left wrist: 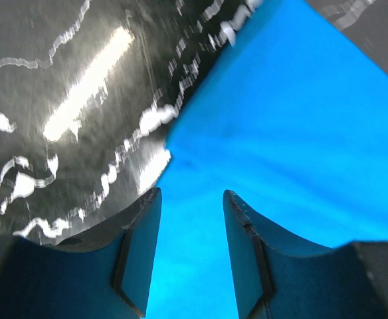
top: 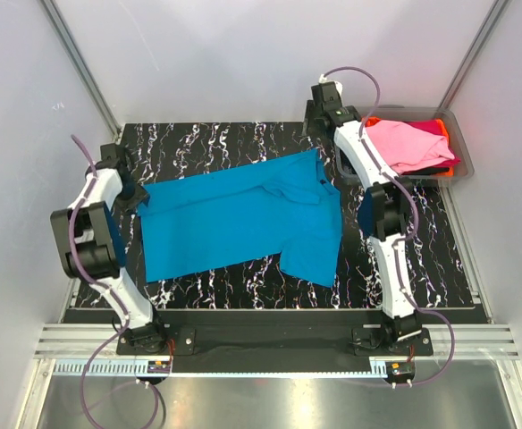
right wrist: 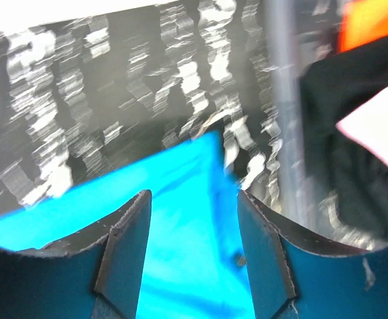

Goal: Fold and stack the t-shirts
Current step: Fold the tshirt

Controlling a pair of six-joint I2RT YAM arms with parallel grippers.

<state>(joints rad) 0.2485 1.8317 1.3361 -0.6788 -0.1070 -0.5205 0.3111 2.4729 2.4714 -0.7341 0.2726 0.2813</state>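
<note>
- Step in hand, as I judged it: folding the blue shirt [top: 243,223]. Its far side was already folded in over the body, and no folded stack showed anywhere on the table [top: 207,143].
- The blue shirt lay spread across the middle of the table, a bit skewed. One end was near the left edge and a far corner reached up beside the bin [top: 462,154].
- Left gripper [left wrist: 191,196]: jaws about halfway apart over the shirt's left edge, cloth under them and nothing pinched that I could see.
- Right gripper [right wrist: 194,196]: jaws apart over the shirt's far right corner, not clamped on the cloth (view blurred, so contact with the fabric was unclear).
- Next move probably called for both grippers to close on an edge or corner and carry it over in one sweep, with the layers kept flat. Soft cotton would likely bunch if only one side were lifted.
- The bin sat at the table's far right corner, with a pink shirt [top: 404,143] on top and orange, magenta and black ones under it, all unfolded.
- The surface was black with white marbling, glossy in the wrist views.
- Room: plain white walls [top: 243,54] on three sides, and a metal rail [top: 270,344] along the near edge.
</note>
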